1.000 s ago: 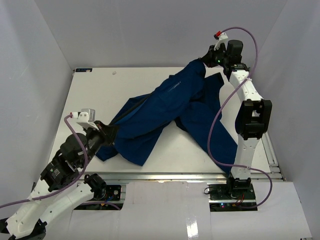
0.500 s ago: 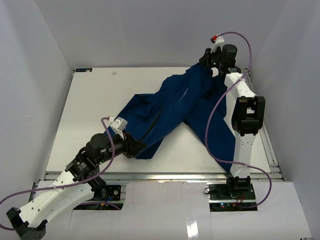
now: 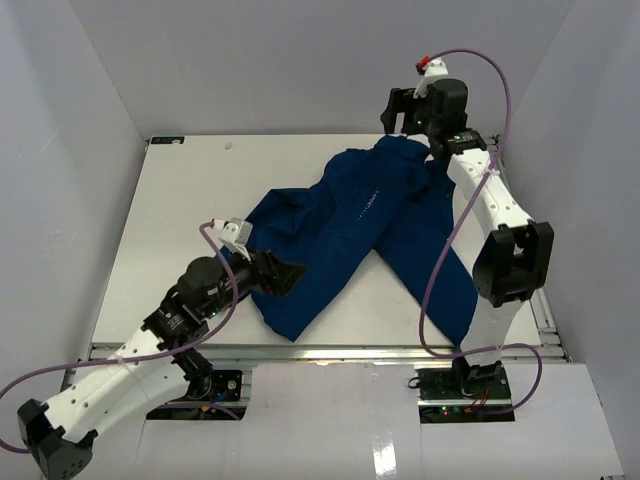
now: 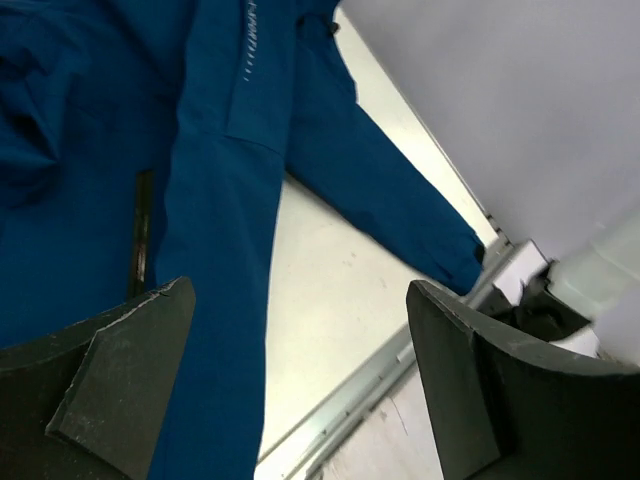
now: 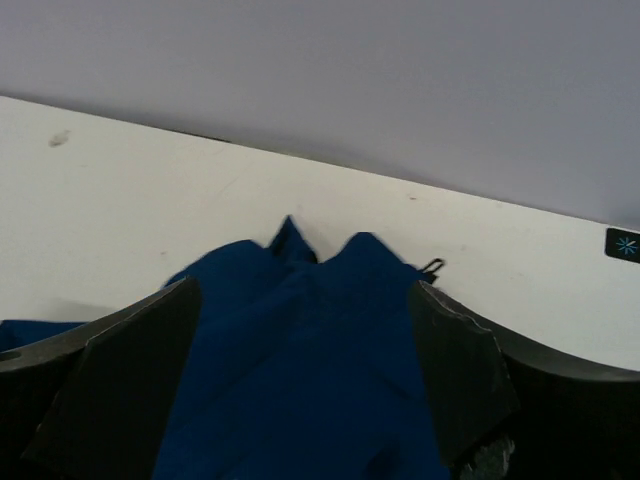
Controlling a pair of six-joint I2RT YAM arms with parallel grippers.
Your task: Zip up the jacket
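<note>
The royal-blue jacket (image 3: 350, 215) lies crumpled on the white bench (image 3: 180, 200). Its body runs on a diagonal from the far right corner down toward the middle of the near edge. One long sleeve (image 3: 440, 290) branches off and stretches toward the near right corner, ending just short of the metal rail (image 3: 330, 350) along the near edge. A short row of pale printed marks (image 3: 365, 203) runs along the upper layer. The folds hide the front, so I cannot tell whether it is zipped.

The left arm (image 3: 150, 350) reaches in from the near left corner, and the left jaws sit over the jacket's near end. In the left wrist view they stand wide apart and hold nothing. One dark finger (image 4: 110, 370) is low on the left and the other is on the right. Between them lie blue jacket fabric (image 4: 90, 150) and bare bench (image 4: 330, 290). That view also shows the sleeve's cuff (image 4: 460, 265) near the rail (image 4: 370, 390), and a narrow dark strip (image 4: 143, 230) in the cloth; I cannot tell whether it is a zipper or a pocket opening.

The right arm (image 3: 490, 210) stretches along the right edge to the far right corner, trailed by a purple cable (image 3: 450, 250). The right jaws are above the jacket's far end. In the right wrist view they are also spread apart and hold nothing. The jacket (image 5: 300, 370) rises between them in two small peaks against the bench (image 5: 120, 190), and a small black loop (image 5: 432, 266) pokes out at the fabric's right edge.
</note>
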